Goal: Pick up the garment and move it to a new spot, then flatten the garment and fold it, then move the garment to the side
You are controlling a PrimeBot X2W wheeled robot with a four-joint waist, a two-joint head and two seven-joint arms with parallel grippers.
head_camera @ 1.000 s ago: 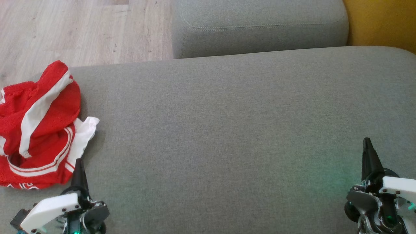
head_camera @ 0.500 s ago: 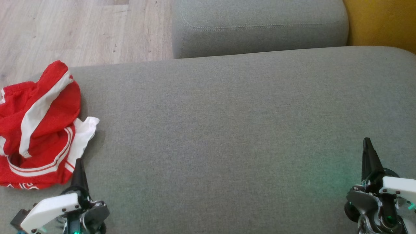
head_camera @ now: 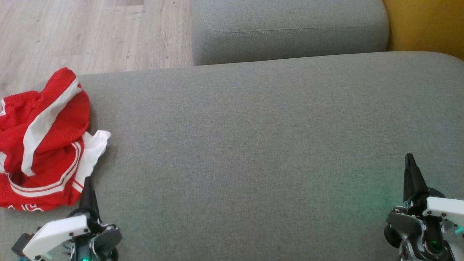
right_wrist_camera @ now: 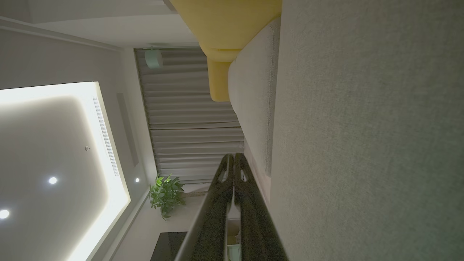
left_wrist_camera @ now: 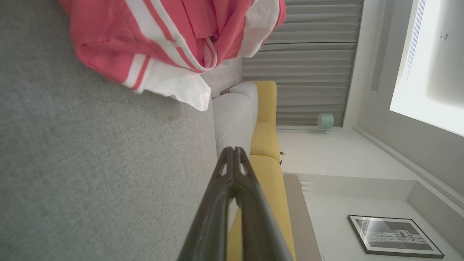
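Garment (head_camera: pixel 43 141): red with white stripes and a white lining. It lies crumpled in a heap at the left edge of the grey cushion (head_camera: pixel 253 145), toward the far-left corner. Its left part is cut off by the head view's border. A white flap sticks out on the side facing the cushion's middle.

Left hand (head_camera: pixel 88 180): fingers pressed together, holding nothing. It sits near the left edge, with the tip just beside the garment's near hem. In the left wrist view the cloth is ahead of the closed tips and apart from them.

Right hand (head_camera: pixel 409 158): fingers also pressed together, holding nothing. It is over bare cushion near the right edge, well apart from the garment.

A second grey cushion (head_camera: pixel 290 32) butts against the far edge. Beside it are wood floor (head_camera: pixel 90 32) on the left and yellow upholstery (head_camera: pixel 427 25) on the right.
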